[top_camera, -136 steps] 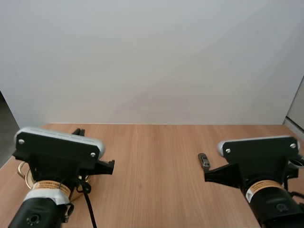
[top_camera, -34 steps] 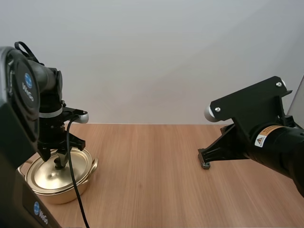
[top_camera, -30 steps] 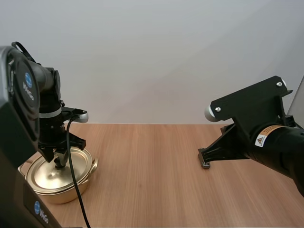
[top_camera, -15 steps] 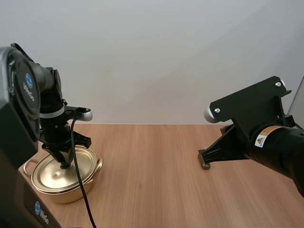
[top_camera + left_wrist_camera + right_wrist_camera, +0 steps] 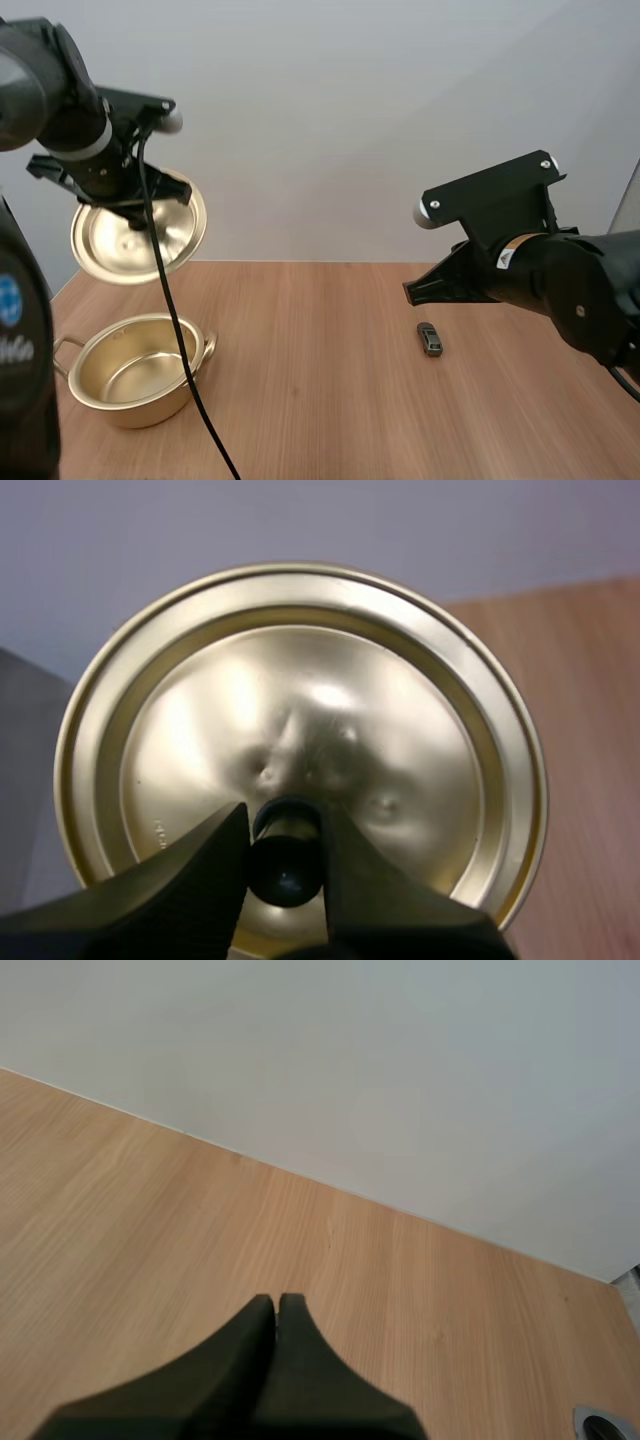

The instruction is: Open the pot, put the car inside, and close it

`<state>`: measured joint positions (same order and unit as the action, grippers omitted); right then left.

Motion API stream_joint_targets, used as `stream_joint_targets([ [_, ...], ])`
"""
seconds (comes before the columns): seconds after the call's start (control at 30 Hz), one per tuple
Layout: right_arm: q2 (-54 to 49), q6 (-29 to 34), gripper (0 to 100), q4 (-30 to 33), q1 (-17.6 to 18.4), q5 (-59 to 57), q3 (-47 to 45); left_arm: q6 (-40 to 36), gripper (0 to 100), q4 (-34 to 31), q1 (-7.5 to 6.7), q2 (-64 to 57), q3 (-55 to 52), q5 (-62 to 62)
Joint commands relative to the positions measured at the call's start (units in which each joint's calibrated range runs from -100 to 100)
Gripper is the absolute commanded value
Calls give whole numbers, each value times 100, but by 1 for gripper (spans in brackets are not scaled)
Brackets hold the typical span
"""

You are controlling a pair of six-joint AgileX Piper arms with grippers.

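The gold pot (image 5: 133, 372) stands open at the table's front left, its inside bare. High above it hangs its gold lid (image 5: 138, 236), tilted with its face toward the camera. My left gripper (image 5: 134, 216) is shut on the lid's black knob (image 5: 287, 848), and the fingertips (image 5: 215, 852) pinch it from both sides over the lid (image 5: 300, 720). A small dark grey car (image 5: 430, 339) lies on the wood right of the middle. My right gripper (image 5: 409, 292) hovers high above and behind the car, its fingers (image 5: 262, 1322) pressed together as one wedge over bare table.
The wooden table (image 5: 310, 400) spreads wide between pot and car. A plain grey wall stands behind its back edge. The table's left edge runs close beside the pot.
My left gripper has lifted the lid off the pot and carried it high up. The right arm has risen off the car, which now lies uncovered on the table.
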<state>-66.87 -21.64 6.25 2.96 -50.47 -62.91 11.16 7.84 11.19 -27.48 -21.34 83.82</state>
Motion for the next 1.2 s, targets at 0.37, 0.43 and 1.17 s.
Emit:
stream_joint_targets([
  [0.37,3986,1314,100,1558,-1,283,1057,193,0,1421,-1,-3204,642,-1325],
  [0.43,4204,1445,100,1737,-1,321,1137,195,0,1421,-1,-3424,654,-1396],
  [1.17,5630,1490,100,1695,-283,1483,1187,176,0,1271,-1,-3857,654,-1880],
])
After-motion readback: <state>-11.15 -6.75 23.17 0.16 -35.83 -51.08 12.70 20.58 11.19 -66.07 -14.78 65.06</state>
